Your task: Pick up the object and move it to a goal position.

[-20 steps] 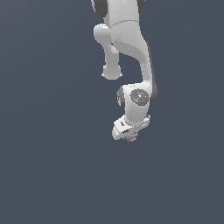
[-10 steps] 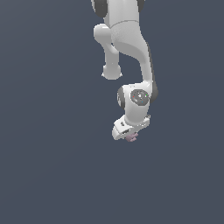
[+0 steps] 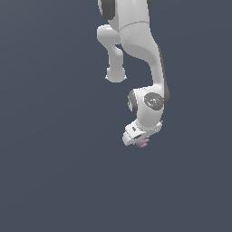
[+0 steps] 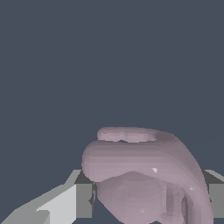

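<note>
- A white Panda arm [image 3: 136, 41] is reaching down from the top of the exterior view over a plain dark grey ground [image 3: 54, 172].
- Its gripper [image 3: 141, 141] is spread wide around the object, grey fingers [image 4: 84, 200] pressing either side.
- The pink-mauve object [image 4: 144, 175] is sitting between the fingertips, peeking out just below the hand [image 3: 143, 143].

My arm descends from the top of the exterior view, bends at the elbow, and ends at a wrist joint with a round cap. My gripper [image 3: 139, 138] points downward, tilted toward the exterior view's left. In the wrist view, my fingers [image 4: 83, 200] clamp the object [image 4: 144, 173] from both sides.
</note>
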`<state>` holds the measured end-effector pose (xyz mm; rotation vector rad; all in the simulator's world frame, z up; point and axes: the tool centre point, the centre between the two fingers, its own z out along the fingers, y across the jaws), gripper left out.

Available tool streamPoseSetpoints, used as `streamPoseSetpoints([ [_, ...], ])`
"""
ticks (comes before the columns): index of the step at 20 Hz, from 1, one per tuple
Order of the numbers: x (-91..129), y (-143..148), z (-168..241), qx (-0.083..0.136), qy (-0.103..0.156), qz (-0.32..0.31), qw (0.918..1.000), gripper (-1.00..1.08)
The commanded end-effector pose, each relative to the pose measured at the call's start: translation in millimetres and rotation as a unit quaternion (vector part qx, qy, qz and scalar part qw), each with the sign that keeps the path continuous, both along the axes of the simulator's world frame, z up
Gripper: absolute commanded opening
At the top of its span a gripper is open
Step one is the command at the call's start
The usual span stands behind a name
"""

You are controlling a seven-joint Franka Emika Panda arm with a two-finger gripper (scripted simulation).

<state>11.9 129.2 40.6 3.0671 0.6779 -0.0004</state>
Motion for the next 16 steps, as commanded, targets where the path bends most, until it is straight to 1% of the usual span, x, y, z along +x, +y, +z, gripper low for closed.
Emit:
streamPoseSetpoints([
  [1,1.3,20.5,0.5,0.0,0.0,0.001,1.0,-1.0],
  [5,4.9,55.4,1.3,0.0,0.0,0.001,1.0,-1.0],
  [8,7.3,74.5,1.7,0.0,0.0,0.001,1.0,-1.0],
  [12,9.4,88.1,2.0,0.0,0.0,0.001,1.0,-1.0],
  [16,10.7,90.2,2.0,0.0,0.0,0.001,1.0,-1.0],
])
